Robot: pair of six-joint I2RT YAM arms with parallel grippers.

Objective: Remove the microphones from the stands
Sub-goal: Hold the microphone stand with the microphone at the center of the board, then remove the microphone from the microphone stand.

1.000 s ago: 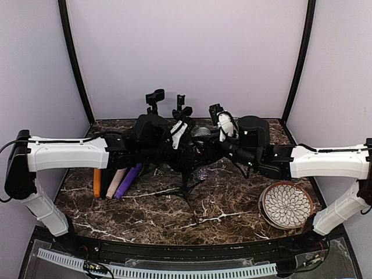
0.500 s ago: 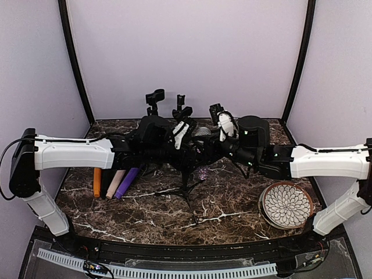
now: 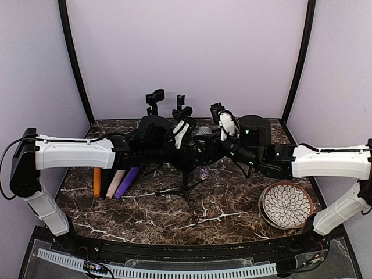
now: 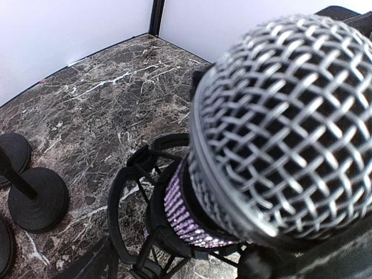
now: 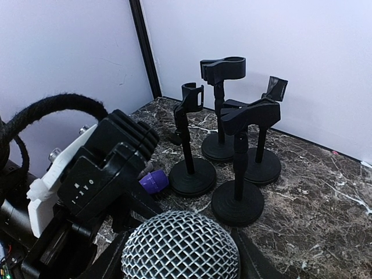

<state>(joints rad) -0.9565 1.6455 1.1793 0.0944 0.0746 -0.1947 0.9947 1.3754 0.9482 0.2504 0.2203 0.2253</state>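
1. Your left arm (image 3: 72, 152) has slid to the right compared with a second ago. Since half a second ago it has hardly shifted.
2. The left gripper (image 3: 187, 139) sits close against the mic (image 3: 201, 132), on its left side. The mic's mesh head fills most of the left wrist view. The pincer stands wide.
3. The right gripper (image 3: 215, 138) is where it was a second ago, just right of the mic. Its wrist view shows the mesh head at the bottom edge, with a finger on each side. You cannot tell just how wide that pincer is, but it is most likely holding the mic.
4. The mic is still in its stand (image 3: 187, 190) at mid-table, as before. Its purple glitter body sits in the black ring mount.
5. The stand's tripod legs have not moved on the table (image 3: 232, 216).
6. The empty stands (image 3: 154, 100) at the back and the plate (image 3: 286, 204) at the right are unchanged.
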